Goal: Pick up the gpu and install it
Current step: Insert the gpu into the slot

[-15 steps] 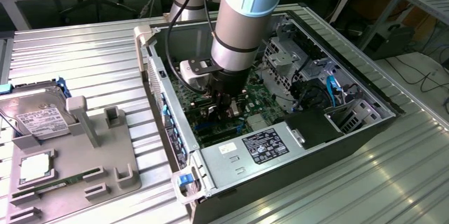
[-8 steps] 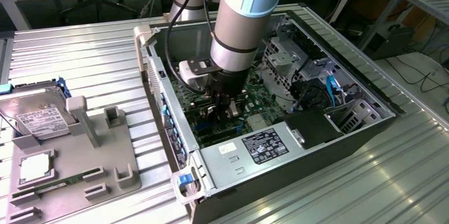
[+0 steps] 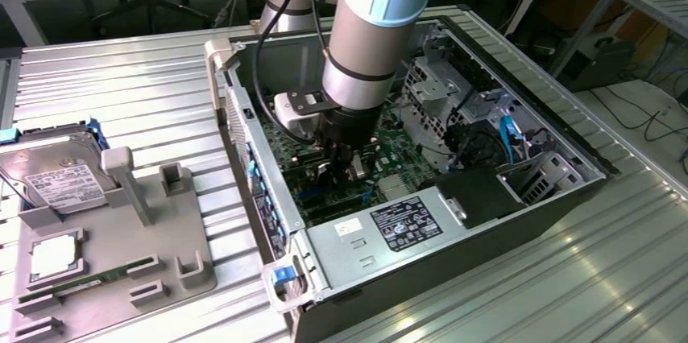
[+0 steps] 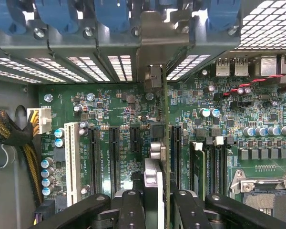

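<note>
The gpu [image 4: 165,119] stands edge-on over the green motherboard [image 4: 114,102], a thin card running between my two black fingers [image 4: 133,207]. Its silvery bracket [image 4: 155,52] reaches up to the case's rear slot panel [image 4: 86,50]. My gripper [image 4: 159,198] is shut on the card's near end. The card lies beside the black expansion slots [image 4: 112,157]; whether it is seated in one I cannot tell. In the exterior view my gripper [image 3: 346,167] is down inside the open computer case [image 3: 269,198], just above the board, and the card under it is largely hidden by the wrist.
A power supply [image 3: 404,222] fills the case's near end, with drive cages [image 3: 452,93] and cables at the exterior view's right. Outside the case, a grey fixture [image 3: 140,238] holds a silver hard drive [image 3: 54,178] and a green memory stick [image 3: 80,285]. Memory slots [image 4: 214,167] and the processor socket [image 4: 267,195] are to the right of the card in the wrist view.
</note>
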You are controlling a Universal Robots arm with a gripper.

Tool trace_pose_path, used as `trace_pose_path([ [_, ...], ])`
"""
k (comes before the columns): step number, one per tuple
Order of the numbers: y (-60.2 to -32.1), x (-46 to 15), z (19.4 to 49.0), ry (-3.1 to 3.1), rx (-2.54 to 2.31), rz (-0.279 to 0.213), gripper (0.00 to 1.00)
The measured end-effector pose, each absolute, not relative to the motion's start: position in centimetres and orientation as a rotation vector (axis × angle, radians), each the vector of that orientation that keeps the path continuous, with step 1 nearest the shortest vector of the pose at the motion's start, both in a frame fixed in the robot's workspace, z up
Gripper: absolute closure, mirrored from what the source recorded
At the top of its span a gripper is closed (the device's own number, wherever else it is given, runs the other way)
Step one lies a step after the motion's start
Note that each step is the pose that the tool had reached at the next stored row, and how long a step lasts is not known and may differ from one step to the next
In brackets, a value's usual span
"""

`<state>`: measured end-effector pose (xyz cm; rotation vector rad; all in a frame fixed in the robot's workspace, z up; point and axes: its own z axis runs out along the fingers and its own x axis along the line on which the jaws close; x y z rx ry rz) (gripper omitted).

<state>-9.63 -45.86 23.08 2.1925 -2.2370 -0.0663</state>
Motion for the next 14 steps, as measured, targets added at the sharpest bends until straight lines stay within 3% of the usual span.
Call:
trace_pose_path([
  [14, -45.84, -9.66, 22.86, -2.238, 2.194, -0.063, 0.72],
])
